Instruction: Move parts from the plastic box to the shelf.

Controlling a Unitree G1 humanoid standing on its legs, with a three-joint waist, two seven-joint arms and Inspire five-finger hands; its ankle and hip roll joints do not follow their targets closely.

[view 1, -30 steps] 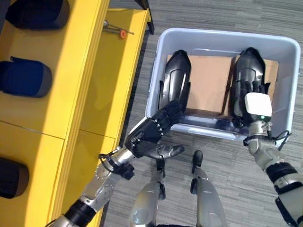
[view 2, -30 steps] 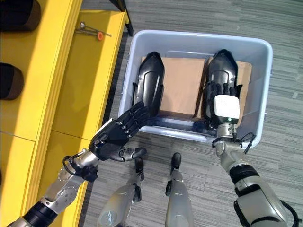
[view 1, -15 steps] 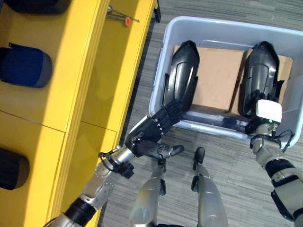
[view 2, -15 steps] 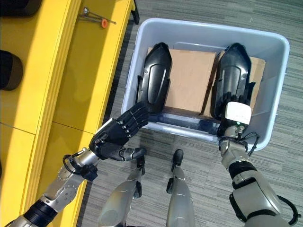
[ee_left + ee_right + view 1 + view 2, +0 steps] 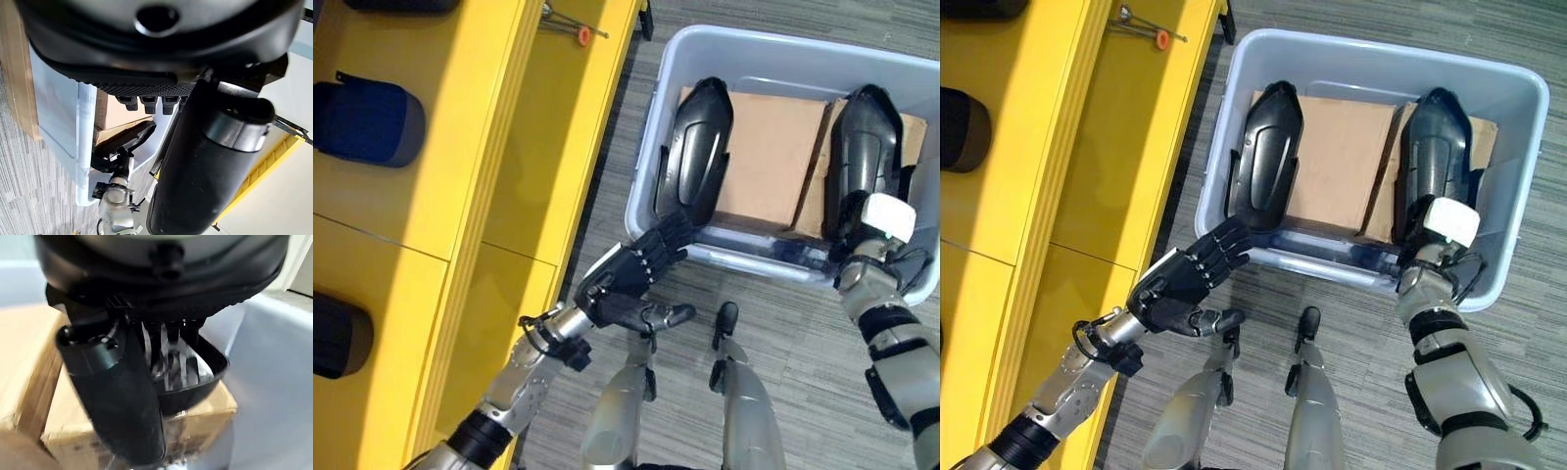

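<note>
Inside the plastic box [image 5: 656,147], two glossy black parts [image 5: 693,147] look rigid and slippery, best gripped along their edges; left hand [image 5: 628,284] hangs open and empty, right hand [image 5: 873,235] I cannot tell.

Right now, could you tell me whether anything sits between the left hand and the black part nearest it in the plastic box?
Only the plastic box's near wall. The left hand hovers outside it, fingers straight, reaching up toward the left black part lying on cardboard inside.

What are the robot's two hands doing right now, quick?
Left hand: open, fingers straight, reaching at the near edge of the plastic box, holding nothing.
Right hand: inside the box at the right black part; its grip cannot be told.
</note>
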